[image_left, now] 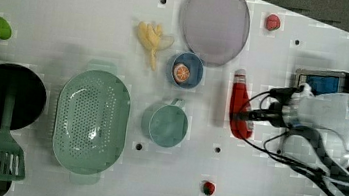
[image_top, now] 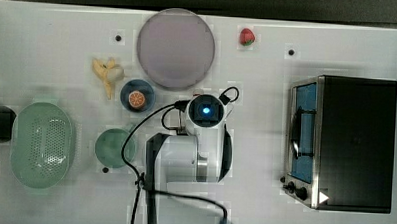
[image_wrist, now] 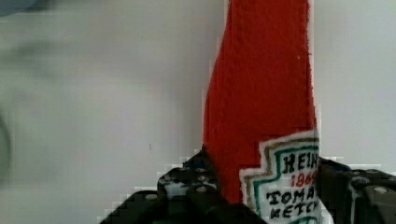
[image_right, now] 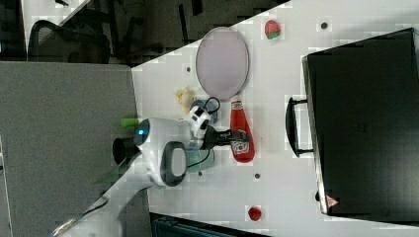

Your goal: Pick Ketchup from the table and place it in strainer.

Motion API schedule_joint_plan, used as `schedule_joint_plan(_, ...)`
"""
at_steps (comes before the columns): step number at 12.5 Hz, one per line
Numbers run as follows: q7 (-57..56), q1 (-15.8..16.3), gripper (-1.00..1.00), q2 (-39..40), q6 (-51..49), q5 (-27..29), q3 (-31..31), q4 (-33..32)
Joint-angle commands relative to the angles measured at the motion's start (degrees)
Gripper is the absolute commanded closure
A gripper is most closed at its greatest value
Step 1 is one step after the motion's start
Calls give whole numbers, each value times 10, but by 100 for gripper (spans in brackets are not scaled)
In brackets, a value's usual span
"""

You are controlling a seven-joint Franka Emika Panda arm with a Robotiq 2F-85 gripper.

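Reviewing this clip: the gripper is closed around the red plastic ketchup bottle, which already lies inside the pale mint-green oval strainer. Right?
Not quite. The gripper is closed around the red plastic ketchup bottle, but the left view shows the bottle above the white table, well apart from the pale mint-green oval strainer.

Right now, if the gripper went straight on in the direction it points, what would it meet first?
The gripper points down, its fingers on either side of the Ketchup; below lies the white table.
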Motion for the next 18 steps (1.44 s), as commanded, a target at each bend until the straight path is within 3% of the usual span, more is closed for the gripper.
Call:
schedule_joint_plan(1,-3,1,-24,-144,-113,0,15,51)
schedule_joint_plan(5,85,19,-24,-207,-265,18,71,122)
schedule_joint_plan(10,331,53,-24,-186,-273,35,204,168)
schedule_joint_plan(15,528,71,-24,-99,-144,35,335,168)
schedule_joint_plan(18,629,84,-32,-13,-62,31,373,168)
